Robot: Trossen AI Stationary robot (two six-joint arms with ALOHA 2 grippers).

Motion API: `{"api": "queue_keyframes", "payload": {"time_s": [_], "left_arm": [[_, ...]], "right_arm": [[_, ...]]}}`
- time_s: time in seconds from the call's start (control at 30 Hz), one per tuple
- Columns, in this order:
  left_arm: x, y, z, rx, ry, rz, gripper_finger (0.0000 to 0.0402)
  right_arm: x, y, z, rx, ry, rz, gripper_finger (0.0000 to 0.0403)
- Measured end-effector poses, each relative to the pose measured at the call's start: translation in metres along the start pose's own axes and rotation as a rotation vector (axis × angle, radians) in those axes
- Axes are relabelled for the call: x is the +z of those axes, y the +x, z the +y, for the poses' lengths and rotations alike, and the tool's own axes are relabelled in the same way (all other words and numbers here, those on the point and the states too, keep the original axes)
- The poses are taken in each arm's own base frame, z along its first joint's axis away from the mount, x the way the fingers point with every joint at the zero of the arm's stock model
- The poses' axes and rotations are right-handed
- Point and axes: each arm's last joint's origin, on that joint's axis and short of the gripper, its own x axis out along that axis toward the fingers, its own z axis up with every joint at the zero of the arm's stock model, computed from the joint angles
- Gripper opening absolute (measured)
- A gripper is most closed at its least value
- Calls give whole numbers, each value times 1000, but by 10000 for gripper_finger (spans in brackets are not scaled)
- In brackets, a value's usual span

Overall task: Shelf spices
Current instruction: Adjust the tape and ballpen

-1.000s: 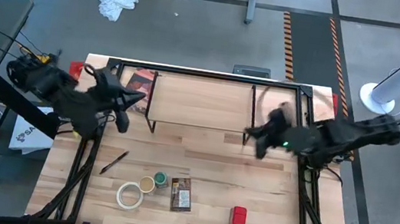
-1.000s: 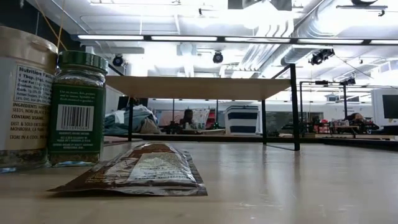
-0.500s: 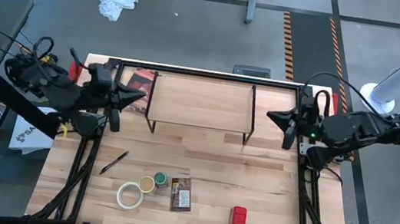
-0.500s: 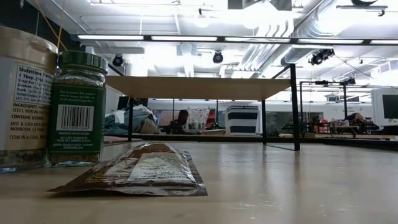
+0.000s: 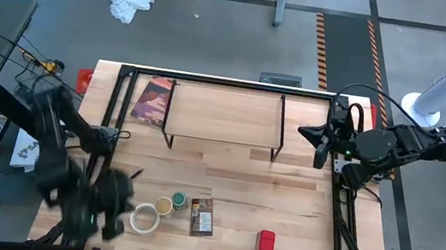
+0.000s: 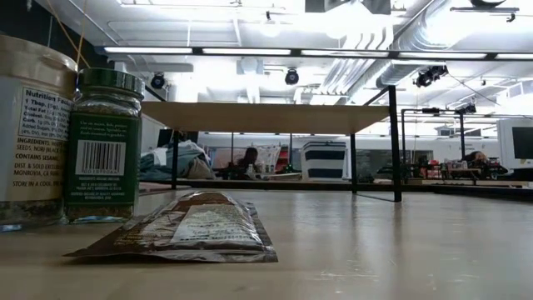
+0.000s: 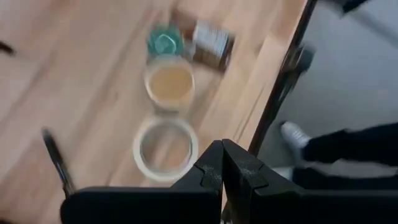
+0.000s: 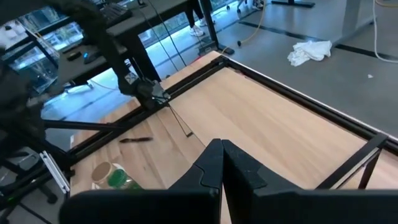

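Left gripper (image 5: 112, 214) low at the lower left of the high view, fingers pressed together and holding nothing, just left of the white tape roll (image 5: 143, 217). Spice cluster immediately to its right along the front edge of the table (image 5: 282, 202): tan-lidded jar (image 5: 163, 206), green-lidded jar (image 5: 179, 199), then the orange-brown packet (image 5: 201, 215) lying flat with its long axis running toward the shelf, and the red tin (image 5: 265, 241) farther right, apart from the rest. Clearly the nearer arm — tape roll between claw and jars, though, so a reach across or around it likely needed, and the fingers must spread first.

Right gripper (image 5: 321, 140) at the right end of the shelf (image 5: 225, 112), also closed and empty, well away from the spices. Shelf across the upper middle, light board on thin black legs, top bare, a maroon packet (image 5: 154, 99) beside its left end.

In the low view both jars upright at far left — green-lidded jar (image 6: 103, 146) with barcode facing, packet (image 6: 196, 225) flat in front. Nothing shelved yet.
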Motion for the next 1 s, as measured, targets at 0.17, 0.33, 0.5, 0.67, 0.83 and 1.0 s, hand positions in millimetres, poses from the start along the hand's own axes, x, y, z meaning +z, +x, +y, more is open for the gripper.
{"api": "queue_keyframes", "payload": {"time_s": [0.17, 0.33, 0.5, 0.67, 0.83, 1.0], "left_arm": [[-38, 51, -38, 46, 21, 129, 0], [-65, 96, -71, -24, -150, 201, 0], [-83, 118, -75, 59, -463, 83, 0], [-92, 148, -80, 112, -620, 129, 0], [-93, 170, -83, 147, -673, 187, 0], [-84, 179, -67, 288, -669, 165, 0]], "right_arm": [[-1, 0, -1, -4, 18, 4, 0], [-2, 0, -1, 3, 52, 30, 0], [-5, 0, -3, -2, 60, 68, 0], [-6, 0, -4, -10, 52, 77, 0], [-7, 0, -4, -10, 65, 88, 0], [-7, 0, -4, -2, 65, 95, 0]]}}
